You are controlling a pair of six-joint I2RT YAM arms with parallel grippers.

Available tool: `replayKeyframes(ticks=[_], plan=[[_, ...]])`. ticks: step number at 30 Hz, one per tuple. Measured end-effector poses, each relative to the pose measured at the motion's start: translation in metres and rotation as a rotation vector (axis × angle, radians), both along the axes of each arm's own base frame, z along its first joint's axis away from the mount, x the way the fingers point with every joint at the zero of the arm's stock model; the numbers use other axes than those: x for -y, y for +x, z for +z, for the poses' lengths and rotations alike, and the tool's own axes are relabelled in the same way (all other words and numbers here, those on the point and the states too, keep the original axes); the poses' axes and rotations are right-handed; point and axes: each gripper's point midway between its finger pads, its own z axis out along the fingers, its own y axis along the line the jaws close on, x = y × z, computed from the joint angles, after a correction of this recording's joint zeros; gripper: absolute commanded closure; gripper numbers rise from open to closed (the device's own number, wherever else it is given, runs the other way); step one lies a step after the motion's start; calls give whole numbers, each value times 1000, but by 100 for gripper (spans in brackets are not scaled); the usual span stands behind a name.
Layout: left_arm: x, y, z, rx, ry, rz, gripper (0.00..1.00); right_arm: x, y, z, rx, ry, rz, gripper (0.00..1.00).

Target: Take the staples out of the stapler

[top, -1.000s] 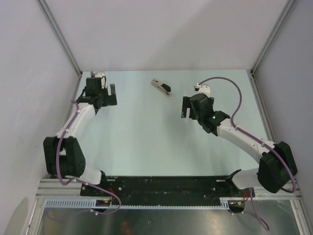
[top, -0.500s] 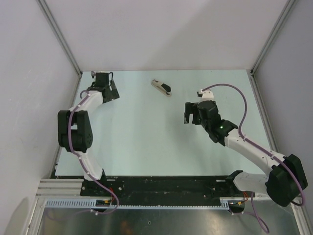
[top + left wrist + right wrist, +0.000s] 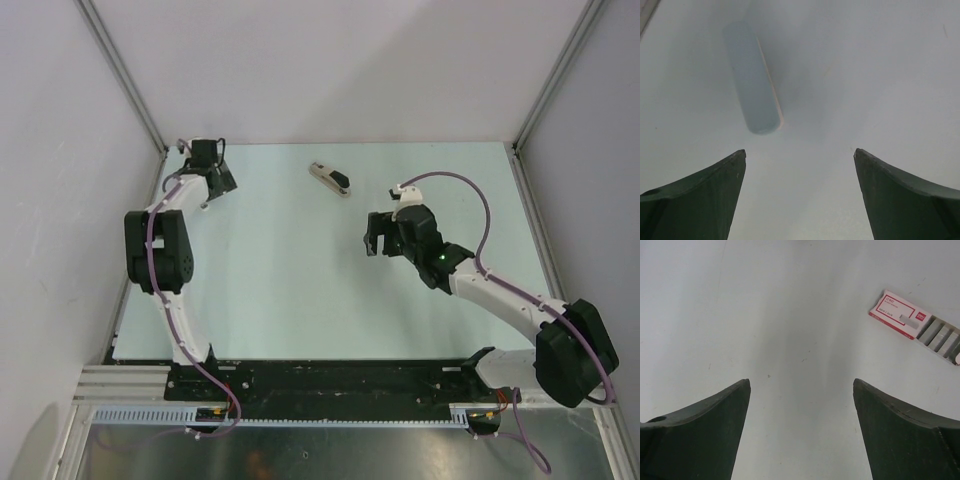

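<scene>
The stapler (image 3: 329, 179), pale with a black upper part, lies on the table at the far middle, seen only in the top view. My left gripper (image 3: 214, 186) is open and empty near the far left corner, well left of the stapler. In its wrist view the left gripper (image 3: 800, 152) hangs over the table with a blurred pale bar ahead. My right gripper (image 3: 376, 236) is open and empty, to the right of and nearer than the stapler. In its wrist view the right gripper (image 3: 801, 381) hangs over the table with a staple box ahead and to the right. Neither gripper touches the stapler.
A pink-and-white staple box (image 3: 899, 314) with its tray of staple strips (image 3: 941, 338) pulled out lies ahead and right of the right gripper. A blurred pale blue-grey rounded bar (image 3: 752, 79) lies ahead of the left gripper. Enclosure walls stand close at the left and back.
The left arm has folded up and its gripper has moved toward the far left corner. The right gripper has shifted slightly left. The stapler has not moved.
</scene>
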Motion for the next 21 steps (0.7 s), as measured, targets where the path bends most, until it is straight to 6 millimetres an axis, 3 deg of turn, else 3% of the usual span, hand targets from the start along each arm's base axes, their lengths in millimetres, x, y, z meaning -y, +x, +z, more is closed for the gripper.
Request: replayKeyframes(ticks=[9, 15, 21], plan=[[-36, -3, -7, -1, -14, 101, 11, -11, -1, -7, -15, 12, 38, 15], [-47, -2, -10, -6, -8, 122, 14, -18, 0, -8, -12, 29, 56, 17], [-51, 14, -13, -1, 4, 114, 22, -23, -1, -9, -11, 37, 73, 18]])
